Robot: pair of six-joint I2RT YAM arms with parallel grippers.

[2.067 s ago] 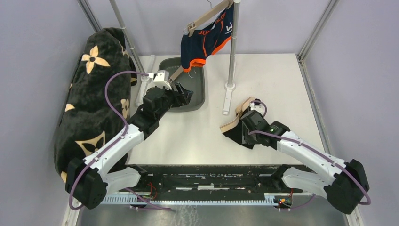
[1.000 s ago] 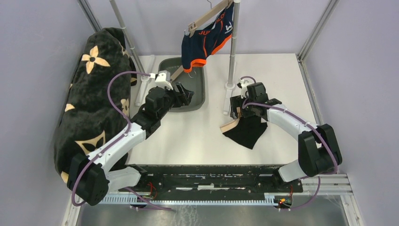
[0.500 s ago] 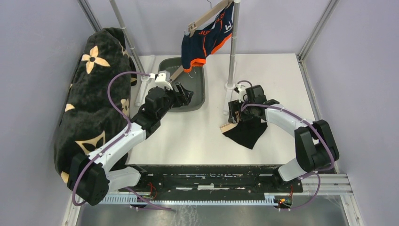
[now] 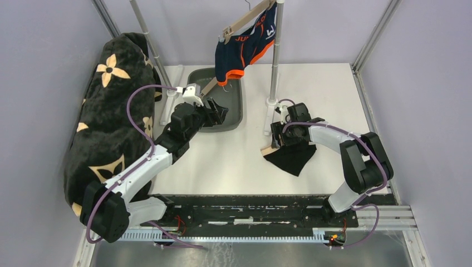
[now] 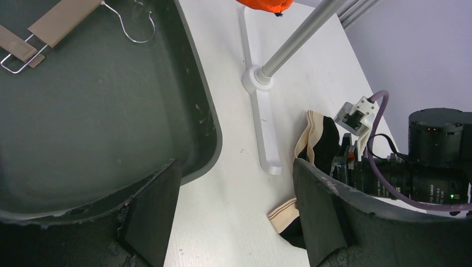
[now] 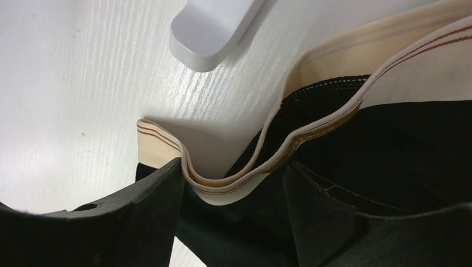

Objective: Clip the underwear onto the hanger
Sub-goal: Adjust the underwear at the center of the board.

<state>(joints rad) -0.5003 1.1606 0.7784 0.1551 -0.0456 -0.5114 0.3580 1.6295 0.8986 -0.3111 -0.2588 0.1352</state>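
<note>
Black underwear (image 4: 292, 154) with a cream waistband (image 6: 334, 61) lies crumpled on the white table right of centre. My right gripper (image 4: 280, 133) is down at its far edge, open, one jaw on each side of a raised fold of the waistband (image 6: 234, 186); the fold touches the left finger (image 6: 150, 200). A bare wooden clip hanger (image 5: 61, 19) lies in the grey bin (image 4: 240, 105). My left gripper (image 4: 217, 114) hovers open over the bin's near right corner, holding nothing.
A rail stand with an upright pole (image 4: 274, 55) and white foot (image 5: 264, 128) stands just beyond the underwear. A second hanger (image 4: 245, 19) carries navy and orange underwear (image 4: 247, 47). A dark flowered blanket (image 4: 106, 128) fills the left side.
My right arm swung from the underwear's near side to its far edge by the pole's foot, lowered over the waistband, and its jaws have widened. The left arm has not moved.
</note>
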